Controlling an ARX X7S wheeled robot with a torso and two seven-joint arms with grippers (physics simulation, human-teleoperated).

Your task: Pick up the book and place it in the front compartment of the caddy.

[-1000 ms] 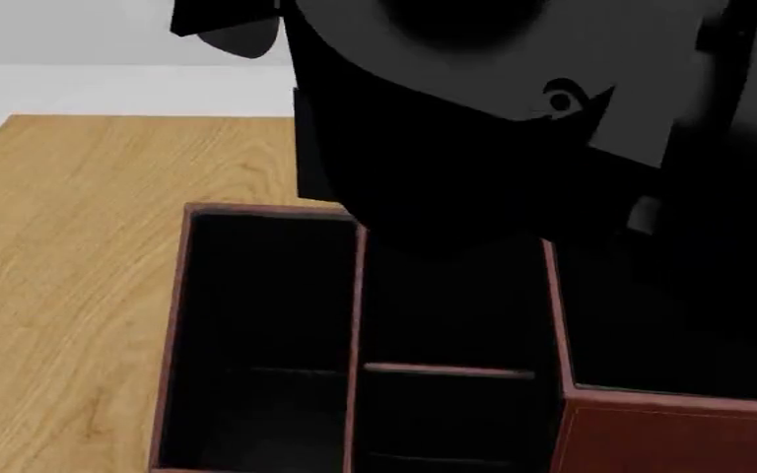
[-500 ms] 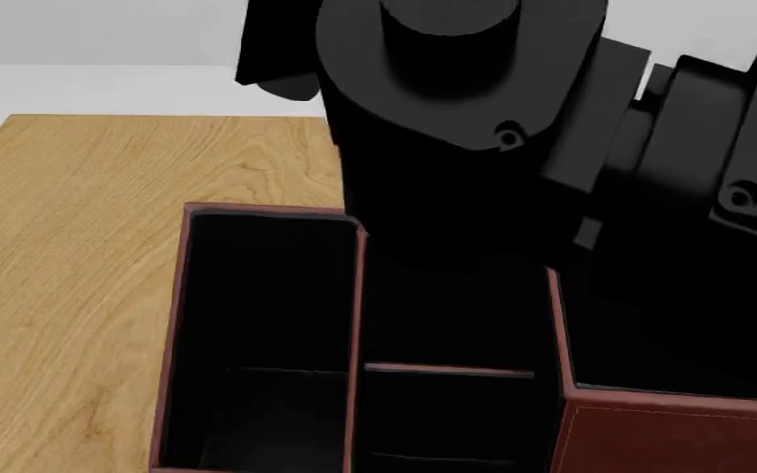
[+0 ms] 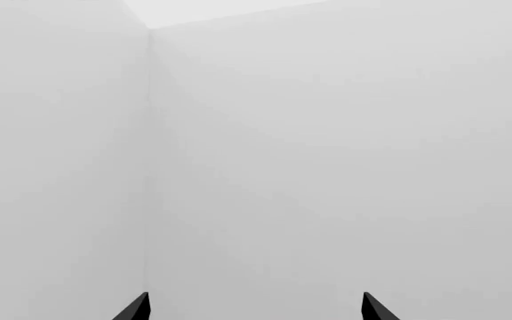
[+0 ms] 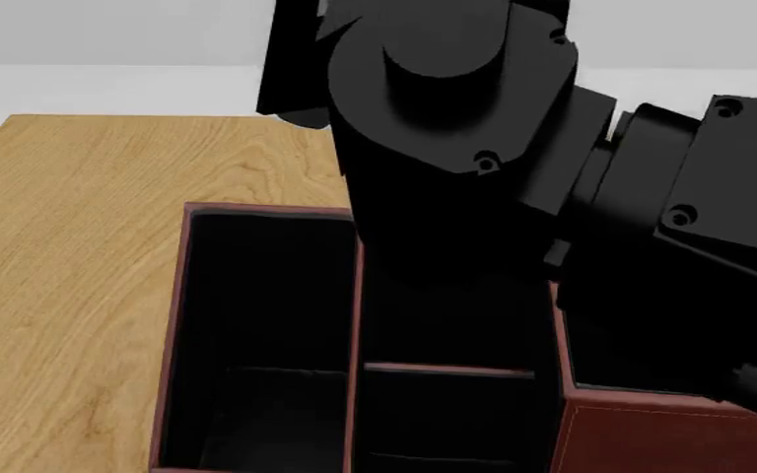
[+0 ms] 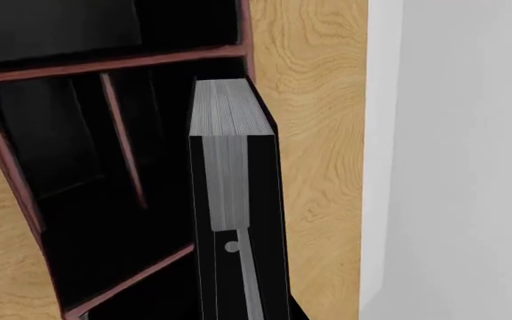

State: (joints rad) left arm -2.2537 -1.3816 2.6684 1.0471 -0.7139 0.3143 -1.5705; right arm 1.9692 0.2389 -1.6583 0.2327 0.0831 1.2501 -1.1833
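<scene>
The black book (image 5: 234, 153) with its pale page edge stands upright between the jaws of my right gripper (image 5: 238, 293), which is shut on it. It hangs over the edge cell of the dark red-brown caddy (image 5: 105, 67), close to the wall by the table's edge. In the head view the caddy (image 4: 174, 325) shows several black-lined cells. My right arm (image 4: 484, 148) hovers over its far right part and hides the book and gripper. My left gripper (image 3: 251, 310) is open and empty, facing a white wall.
The wooden table (image 4: 76, 197) stretches left of and behind the caddy. In the right wrist view a narrow strip of table (image 5: 327, 133) lies between the caddy and the table's edge, with white floor beyond.
In the head view my right arm has drawn away from the camera and shifted right over the caddy. The caddy has not moved.
</scene>
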